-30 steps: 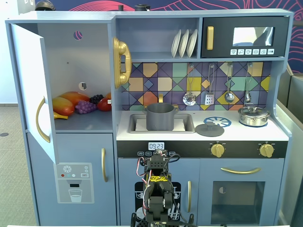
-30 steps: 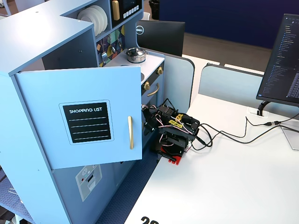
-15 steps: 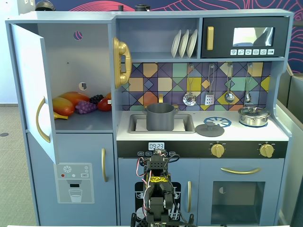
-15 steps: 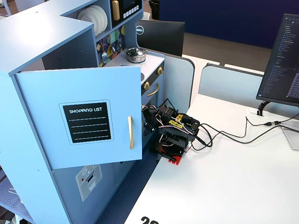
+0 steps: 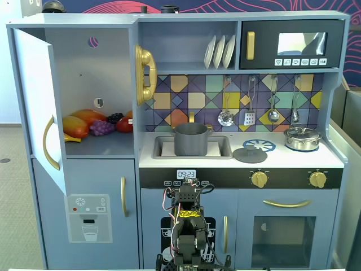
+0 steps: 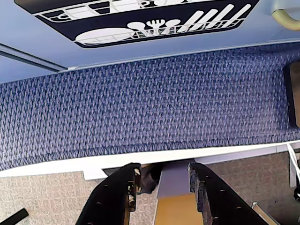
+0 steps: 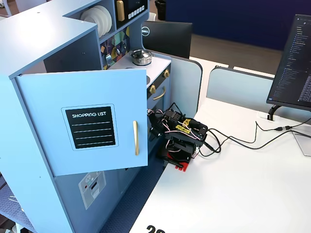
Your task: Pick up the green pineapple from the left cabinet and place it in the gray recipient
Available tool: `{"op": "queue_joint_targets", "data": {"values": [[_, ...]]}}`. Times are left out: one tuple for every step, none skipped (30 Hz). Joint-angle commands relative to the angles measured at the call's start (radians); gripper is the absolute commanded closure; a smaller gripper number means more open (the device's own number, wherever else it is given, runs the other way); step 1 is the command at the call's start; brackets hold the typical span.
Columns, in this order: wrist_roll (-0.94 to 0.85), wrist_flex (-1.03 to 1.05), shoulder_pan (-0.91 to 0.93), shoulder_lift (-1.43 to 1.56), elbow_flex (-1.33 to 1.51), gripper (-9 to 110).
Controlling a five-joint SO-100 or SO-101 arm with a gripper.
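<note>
Nothing has moved since the earlier frames: my arm [image 5: 186,226] sits folded low in front of the toy kitchen, as it did a second ago.

From the front fixed view, the left cabinet [image 5: 90,84] stands with its door [image 5: 36,107] swung wide toward the camera. On its shelf lies a row of toy fruit [image 5: 93,124]: orange and yellow pieces, purple grapes, something red. I cannot pick out a green pineapple among them; if it is there, the others hide it or it is too small to tell. The gray pot [image 5: 190,139] stands upright in the sink, mouth open, with its lid [image 5: 250,154] lying beside it on the counter [image 5: 333,161]. Above the fruit the cabinet is roomy, and the open door edges its left side.

My wrist view looks down at blue patterned carpet [image 6: 154,108] and the foot of the kitchen front. My hand [image 6: 161,190] enters from the bottom edge, its two dark fingers [image 6: 126,187] parted with nothing between them.

From the side fixed view, the open door [image 7: 87,121] with its shopping list panel blocks most of the cabinet interior, so fruit and pot are out of sight. My arm [image 7: 180,138] is bundled at the edge of the white table [image 7: 243,189], just beside the kitchen, and my hand is hidden there.
</note>
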Motion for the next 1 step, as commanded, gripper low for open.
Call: {"op": "queue_joint_targets", "data": {"values": [[0.008, 0.179, 0.015, -0.003, 0.002, 98]]}}
